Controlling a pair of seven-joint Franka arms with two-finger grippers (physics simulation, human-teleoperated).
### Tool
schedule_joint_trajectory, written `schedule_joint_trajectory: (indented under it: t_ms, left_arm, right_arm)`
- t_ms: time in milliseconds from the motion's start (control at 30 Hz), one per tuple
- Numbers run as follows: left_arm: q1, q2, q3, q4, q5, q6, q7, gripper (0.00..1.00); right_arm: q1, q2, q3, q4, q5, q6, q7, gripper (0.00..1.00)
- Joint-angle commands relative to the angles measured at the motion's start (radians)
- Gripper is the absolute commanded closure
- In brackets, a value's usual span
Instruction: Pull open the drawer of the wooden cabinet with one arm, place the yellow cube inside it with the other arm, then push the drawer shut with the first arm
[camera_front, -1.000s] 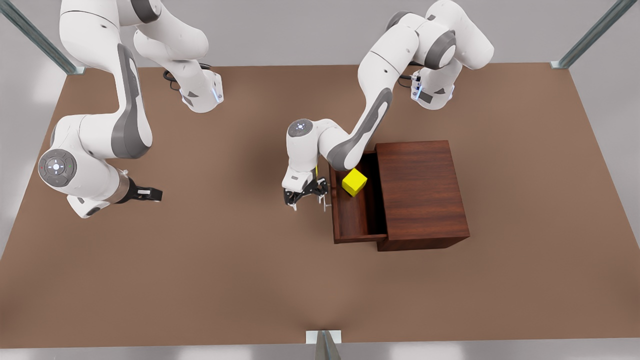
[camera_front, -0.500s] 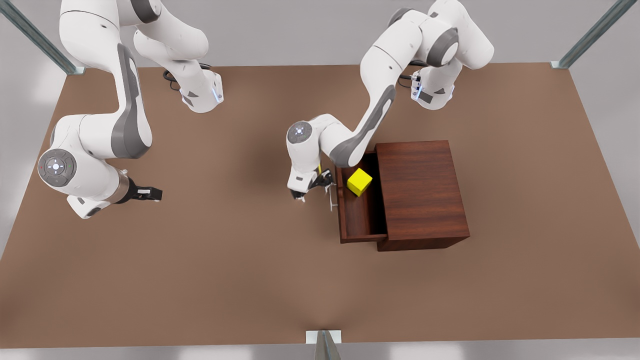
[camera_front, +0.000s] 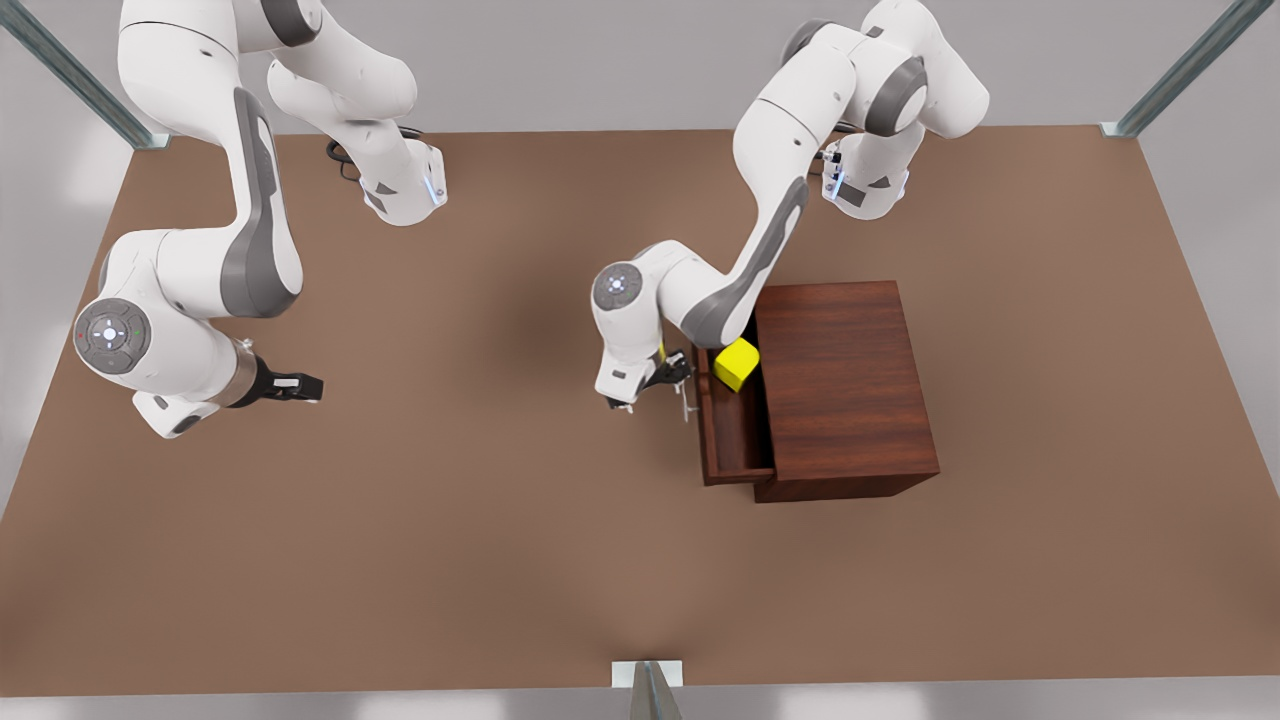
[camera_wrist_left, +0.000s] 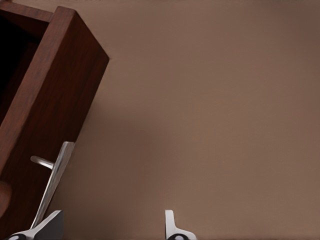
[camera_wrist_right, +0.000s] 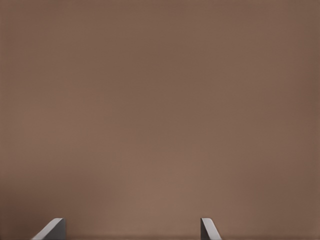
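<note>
Front view: the yellow cube already lies inside the drawer, which sticks partway out of the wooden cabinet, so only the closing push remains. The left gripper, fingers spread, sits at the handle. The right gripper waits open, well apart over the bare table. Nothing blocks the drawer's path.

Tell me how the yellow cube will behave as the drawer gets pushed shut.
The cube has flat faces, so it probably slides rather than rolls. It sits loose in the drawer near the cabinet, so it may shift slightly. The left end effector is at the handle.
</note>
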Motion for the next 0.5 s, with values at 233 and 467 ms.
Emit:
schedule_joint_trajectory:
  t_ms: [233,467]
  left_arm:
    - [0.022,-0.025,0.009,-0.05,-0.002,-0.019,0.278,0.0]
    - [0.031,-0.038,0.013,-0.081,-0.001,-0.022,0.304,0.0]
  right_arm:
    - [0.0,-0.001,0.0,0.0,0.001,0.0,-0.017,0.0]
    - [0.0,-0.001,0.0,0.0,-0.001,0.0,-0.018,0.0]
